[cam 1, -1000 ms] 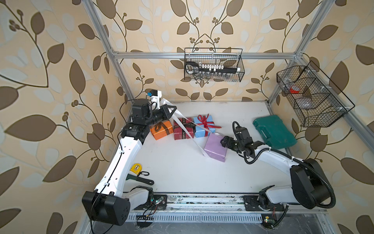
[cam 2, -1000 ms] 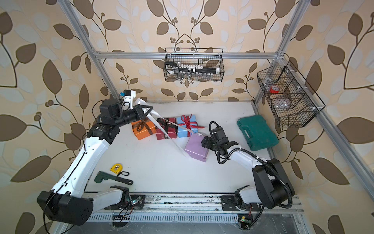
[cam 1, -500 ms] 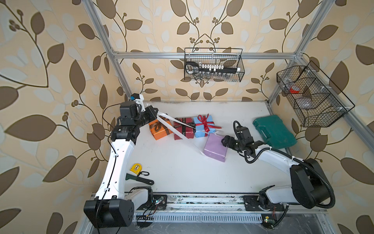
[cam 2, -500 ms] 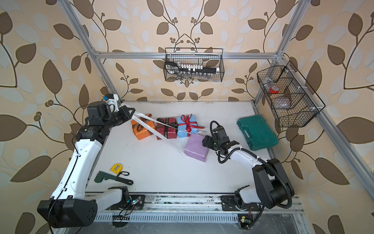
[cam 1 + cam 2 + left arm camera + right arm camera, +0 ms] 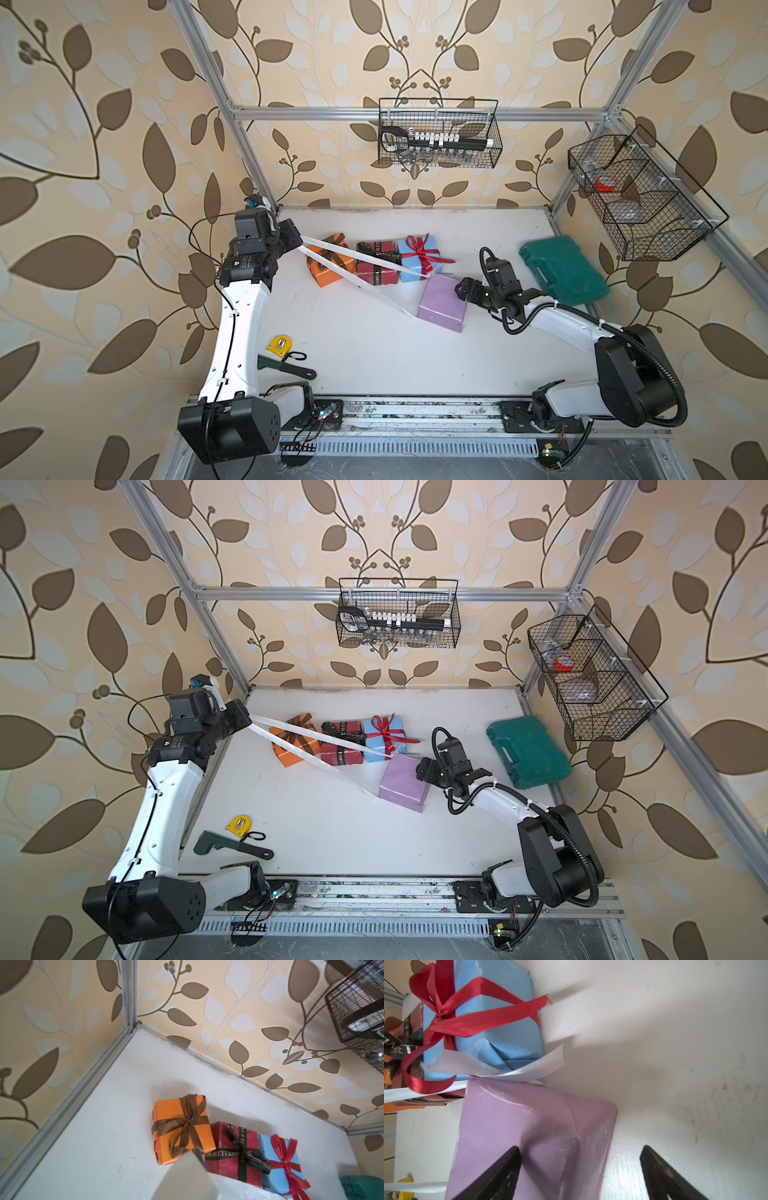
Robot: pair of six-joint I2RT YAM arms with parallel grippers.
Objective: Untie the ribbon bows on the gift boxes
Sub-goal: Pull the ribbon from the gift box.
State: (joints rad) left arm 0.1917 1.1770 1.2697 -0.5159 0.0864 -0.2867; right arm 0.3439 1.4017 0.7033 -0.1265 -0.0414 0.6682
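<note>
Gripping the white ribbon [image 5: 353, 252] with jaws closed, the left hand [image 5: 297, 241] is holding it stretched above the desk [image 5: 374, 357], across the orange box [image 5: 322, 276] and dark red box [image 5: 384, 272], toward the lilac box [image 5: 440, 305]. The right hand [image 5: 460, 289] is standing open at that box's corner, one finger [image 5: 500, 1174] over its top, the other over the desk. The brown bow [image 5: 187, 1124], black bow [image 5: 239, 1153] and red bow [image 5: 284, 1161] are sitting tied.

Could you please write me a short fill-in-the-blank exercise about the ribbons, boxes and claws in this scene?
1. The left claw holds the white ribbon, which leads to the ____ box.
2. The right claw stands ____ at that box's edge.
3. The orange box wears a ____ bow.
4. The red bow sits on the ____ box.
Missing words: lilac; open; brown; light blue.
</note>
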